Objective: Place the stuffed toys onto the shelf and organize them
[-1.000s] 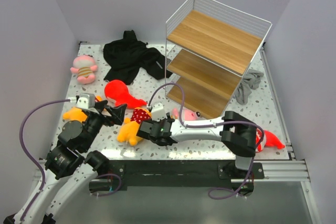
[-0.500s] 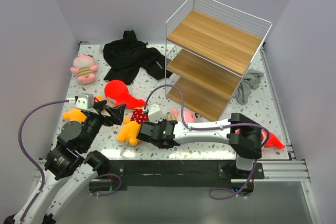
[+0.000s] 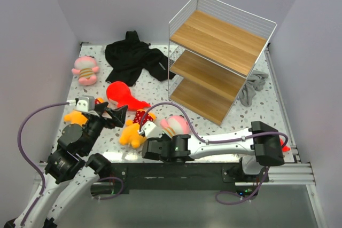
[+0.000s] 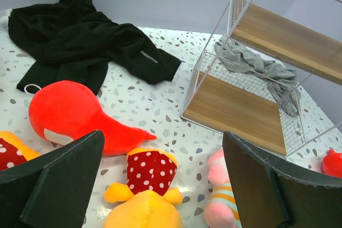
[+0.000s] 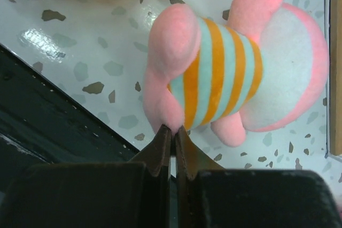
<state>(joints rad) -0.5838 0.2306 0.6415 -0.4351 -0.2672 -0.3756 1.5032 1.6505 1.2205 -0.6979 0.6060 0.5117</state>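
Right hand (image 5: 172, 132): low over the near edge of the speckled white tabletop (image 3: 101, 85), its two dark fingers pressed together. Their tips touch a lower limb of the pink plush toy in an orange-and-pale-blue striped shirt (image 3: 173, 125). This toy lies on the tabletop just in front of the bottom board of the shelf. We cannot tell whether any plush is caught between the tips.

Left hand (image 3: 115, 115): fingers spread wide, holding nothing, hovering over the left part of the tabletop. Just beside it, between the two hands, lies the orange-yellow plush toy with a red polka-dot bib (image 3: 133, 129). We see a second orange-yellow plush (image 3: 75, 116) partly hidden under the left arm.

The red fish-like plush toy (image 3: 123, 95) lies beyond the left hand, its tail pointing toward the shelf. A second red plush (image 4: 334, 163) sits at the near right corner, mostly hidden by the right arm. A second pink striped plush (image 3: 85, 69) lies at the far left, near the wall.

The shelf, a white wire-frame rack with three light wooden boards (image 3: 219, 41), stands at the far right, set at an angle. A crumpled black garment (image 3: 133, 57) lies just to its left and a grey cloth (image 3: 252, 90) at its right side.
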